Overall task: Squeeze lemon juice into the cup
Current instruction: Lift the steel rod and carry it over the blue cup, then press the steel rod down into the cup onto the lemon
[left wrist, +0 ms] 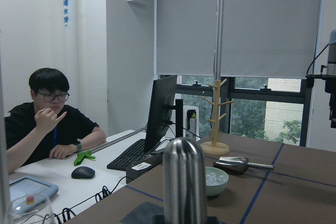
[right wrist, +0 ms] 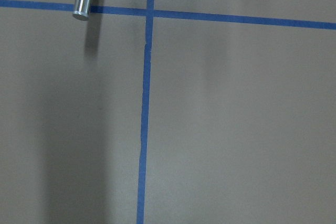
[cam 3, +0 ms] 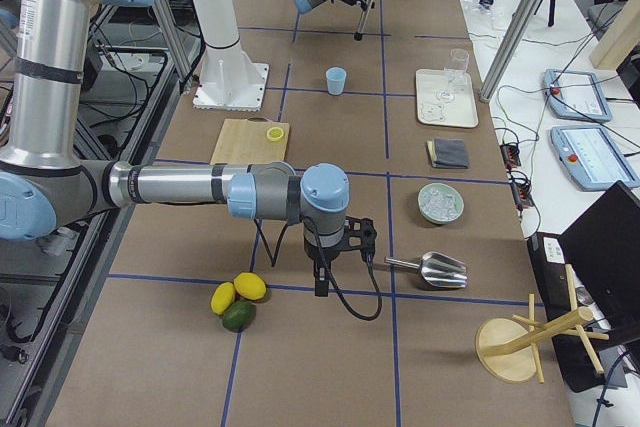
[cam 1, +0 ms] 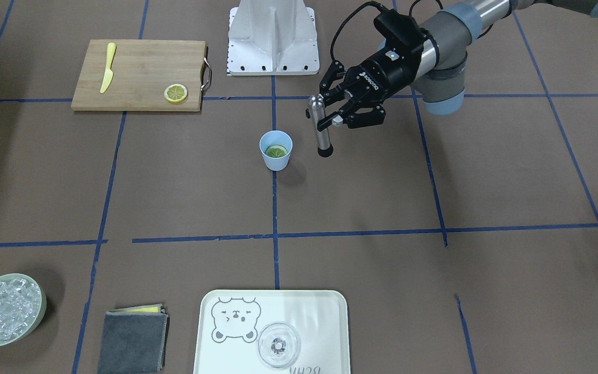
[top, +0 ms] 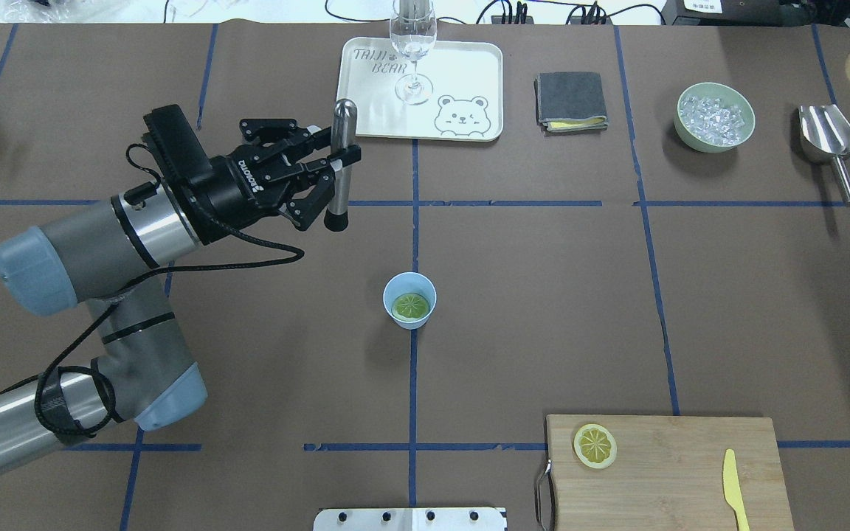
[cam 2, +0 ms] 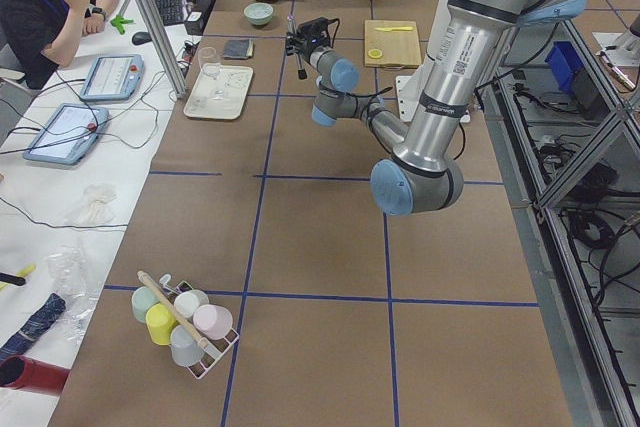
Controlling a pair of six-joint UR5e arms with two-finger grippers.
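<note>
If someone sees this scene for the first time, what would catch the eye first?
The left gripper, shut on a steel rod held roughly upright, stands out on the robot's left of the middle. At the middle stands the light-blue cup with a lemon slice lying inside.

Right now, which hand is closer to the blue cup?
Left. The left hand, gripping a steel muddler, hovers close to the cup, on the side toward the tray. The right hand is far off, down by the metal scoop.
</note>
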